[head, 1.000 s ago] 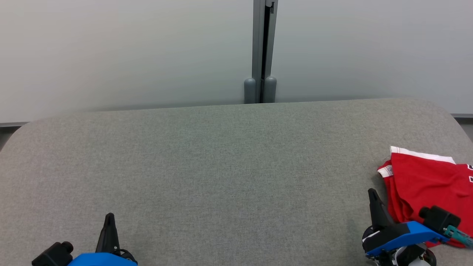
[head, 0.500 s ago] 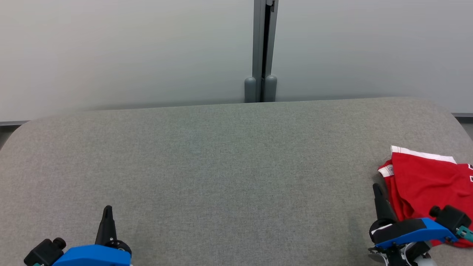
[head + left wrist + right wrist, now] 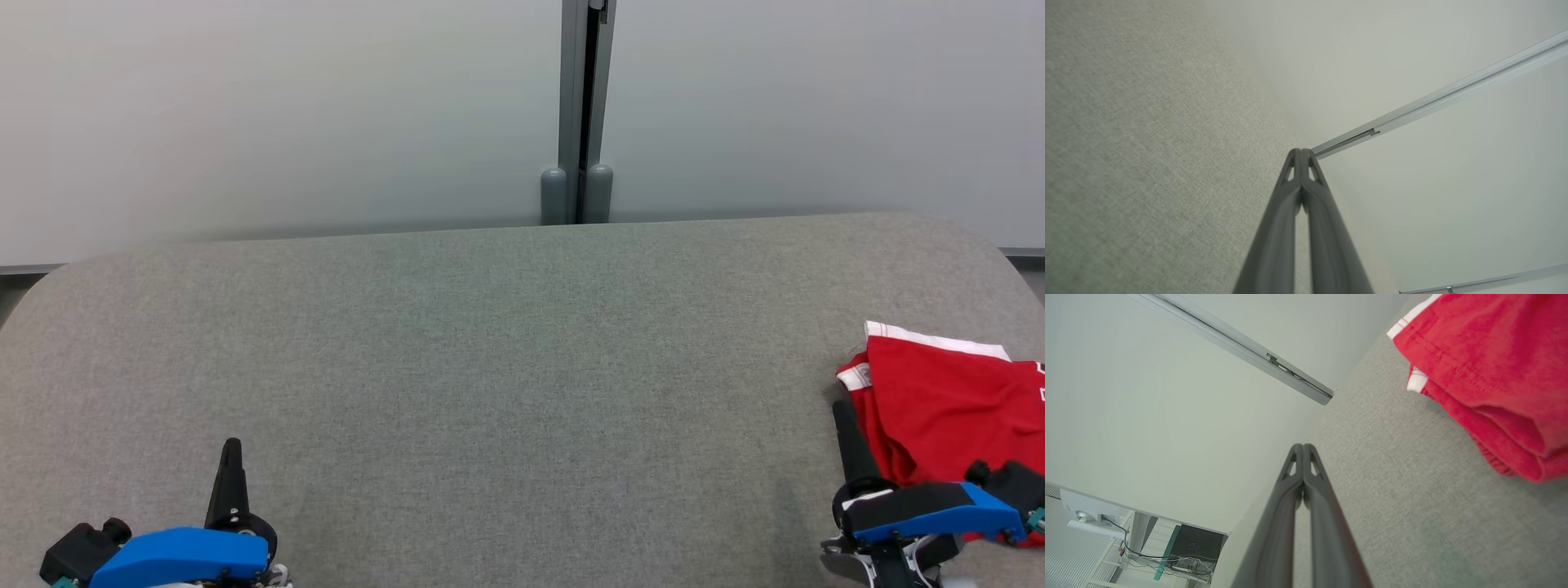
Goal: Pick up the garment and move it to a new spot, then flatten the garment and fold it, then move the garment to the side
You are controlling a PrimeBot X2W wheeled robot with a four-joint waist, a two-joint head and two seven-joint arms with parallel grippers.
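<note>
**Inspector:** Report, starting at the left.

**Assessor:** The left gripper (image 3: 231,447) is at 8 o'clock over the grey fabric table (image 3: 506,359). Its fingers are pressed together and hold nothing. The right gripper (image 3: 839,406) is at 4 o'clock, its fingers likewise together and empty. Its tip is just beside the near-left edge of the red garment (image 3: 939,392). I cannot tell whether they touch.

**Inspector:** And the garment itself?

**Assessor:** It lies at 3 o'clock by the table's right edge, doubled over in layers with a white-trimmed hem showing. Part of it runs out of the head view.

**Inspector:** Which step is in hand?

**Assessor:** In my judgement, the last one. The garment appears folded and set to the side, and neither arm grips it. What remains is to keep the right arm off the fold, since a brush from that finger could drag the top layer.

**Inspector:** Any obstructions?

**Assessor:** Nothing lies between the grippers. A grey partition post (image 3: 576,114) stands at 12 o'clock behind the table, well apart from the work.
</note>
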